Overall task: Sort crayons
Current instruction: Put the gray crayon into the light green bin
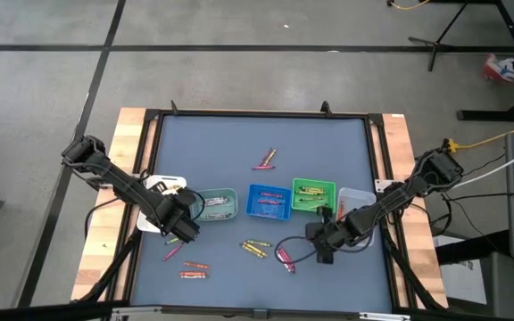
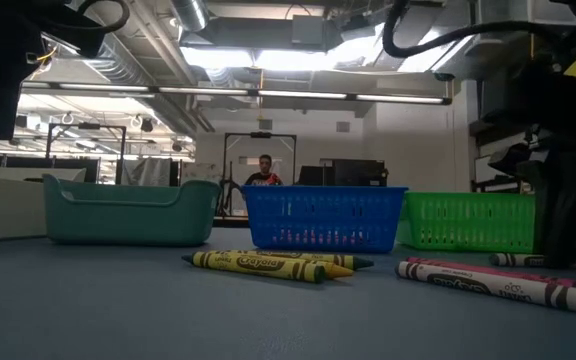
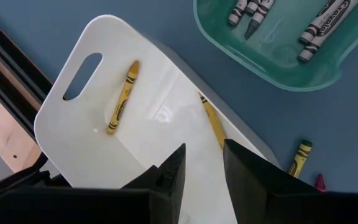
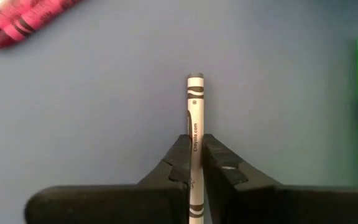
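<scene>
My left gripper (image 3: 204, 155) is open and empty above the white tray (image 3: 73, 137), which holds two yellow crayons (image 3: 123, 96). In the high view it (image 1: 186, 229) stands at the near left. My right gripper (image 1: 324, 246) is shut on a white-wrapped crayon (image 4: 195, 99) over the blue mat, near the clear tray (image 1: 357, 201). Loose crayons lie on the mat: yellow ones (image 1: 255, 248), pink ones (image 1: 284, 259), orange-red ones (image 1: 194, 269) and a few far ones (image 1: 264, 160). The teal tray (image 3: 272, 56) holds grey crayons. My right gripper pinches the white crayon's shaft (image 4: 195, 127) between its two fingers, near its middle. The crayon lies along the fingers and sticks out past their tips. I cannot tell whether it is lifted clear of the mat.
Five small trays stand in a row across the mat: white, teal (image 1: 214, 205), blue (image 1: 269, 200), green (image 1: 313, 196), clear. The raised dark frame (image 1: 150, 160) runs round the mat. A person (image 2: 264, 172) stands far behind the table.
</scene>
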### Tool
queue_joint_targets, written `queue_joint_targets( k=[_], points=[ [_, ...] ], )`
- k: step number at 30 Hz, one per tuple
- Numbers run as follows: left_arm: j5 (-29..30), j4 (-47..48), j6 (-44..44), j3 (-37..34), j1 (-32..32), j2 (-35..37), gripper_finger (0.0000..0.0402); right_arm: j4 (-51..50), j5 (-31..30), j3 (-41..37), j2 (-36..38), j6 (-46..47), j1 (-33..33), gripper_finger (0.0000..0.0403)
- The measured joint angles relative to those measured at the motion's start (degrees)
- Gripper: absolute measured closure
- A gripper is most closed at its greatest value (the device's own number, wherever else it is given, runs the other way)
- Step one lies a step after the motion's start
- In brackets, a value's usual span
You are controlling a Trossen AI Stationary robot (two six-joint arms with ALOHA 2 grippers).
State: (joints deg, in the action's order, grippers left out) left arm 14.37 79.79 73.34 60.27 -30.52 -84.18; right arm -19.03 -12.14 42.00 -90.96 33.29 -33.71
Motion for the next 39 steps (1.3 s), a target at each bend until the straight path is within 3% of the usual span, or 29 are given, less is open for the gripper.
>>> queue_joint_targets(
  k=[12, 20, 30, 39],
  points=[
    [0.59, -0.08, 0.00, 0.00, -0.01, -0.02, 0.0310, 14.35, 3.06, 0.00, -0.07, -1.85, -0.02, 0.0384],
    [1.62, -2.10, 0.00, -0.02, -0.01, -0.02, 0.0310, 24.75, -2.83, 0.02, -0.07, -10.47, 0.84, 0.0384],
    [1.66, -4.18, 0.00, -0.02, -0.01, -0.02, 0.0310, 46.21, -3.17, 0.02, -0.07, -20.04, 10.04, 0.0384],
    [4.59, -4.52, 0.00, -0.02, 0.02, -0.02, 0.0310, 56.73, 2.51, 0.02, -0.07, -25.97, 18.82, 0.0384]
  ],
)
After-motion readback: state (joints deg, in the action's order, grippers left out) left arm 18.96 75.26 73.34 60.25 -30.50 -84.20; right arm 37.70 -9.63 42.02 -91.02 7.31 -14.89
